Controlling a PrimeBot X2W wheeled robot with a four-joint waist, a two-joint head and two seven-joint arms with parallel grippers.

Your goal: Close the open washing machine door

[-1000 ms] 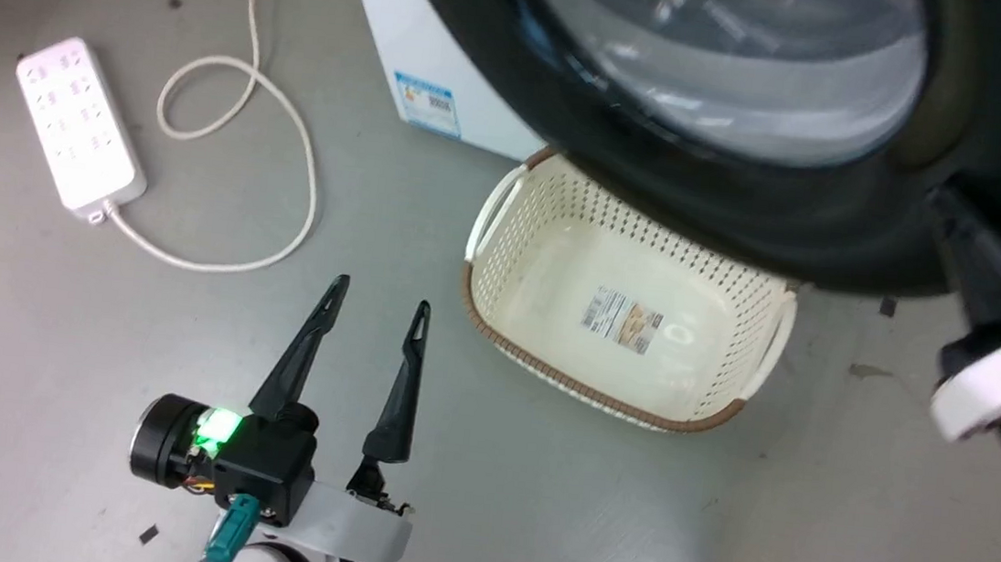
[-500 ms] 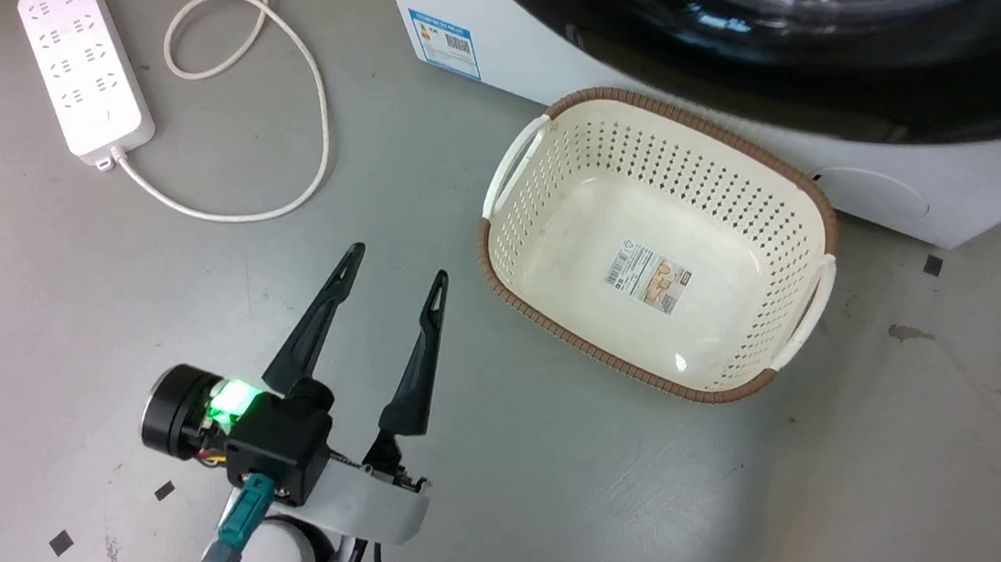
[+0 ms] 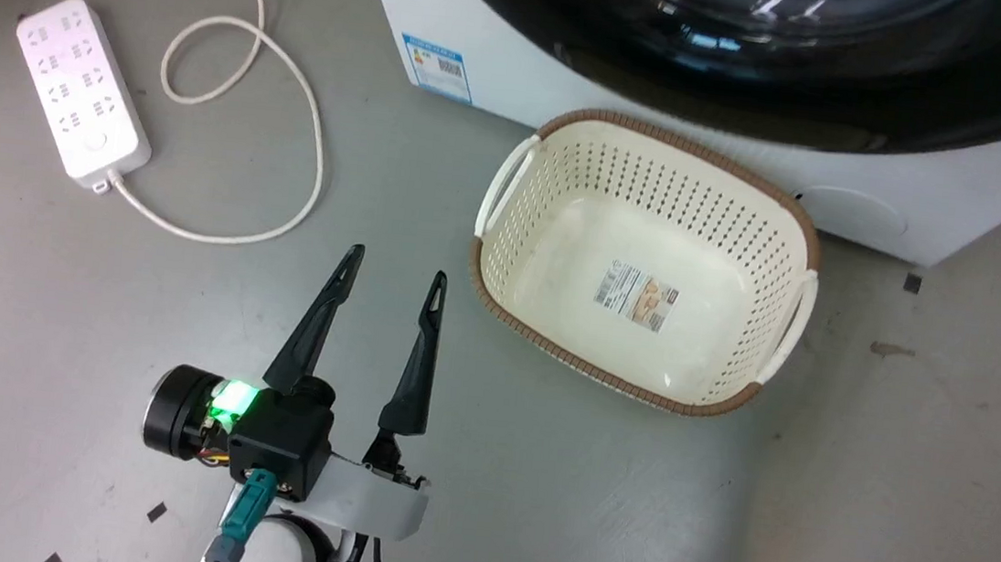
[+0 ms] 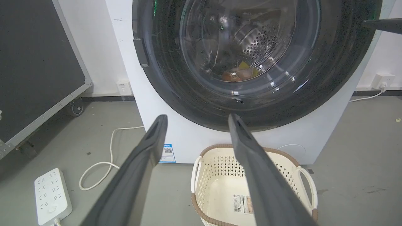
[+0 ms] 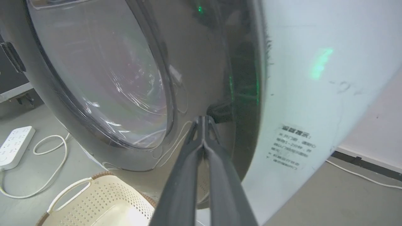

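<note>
The washing machine door (image 4: 251, 62) is seen still slightly ajar at the white washer's (image 4: 194, 141) front, with the right gripper (image 5: 203, 118) pressed shut, empty, at its rim and the left gripper (image 3: 396, 265) held wide apart, empty.

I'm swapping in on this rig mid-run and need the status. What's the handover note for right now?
Left gripper: open, idle, above the floor beside the basket.
Right gripper: shut, holding nothing, tips at the black rim of the washing machine door.
Done: door swung most of the way shut.
Left: push the door fully shut, then withdraw the right arm.
</note>
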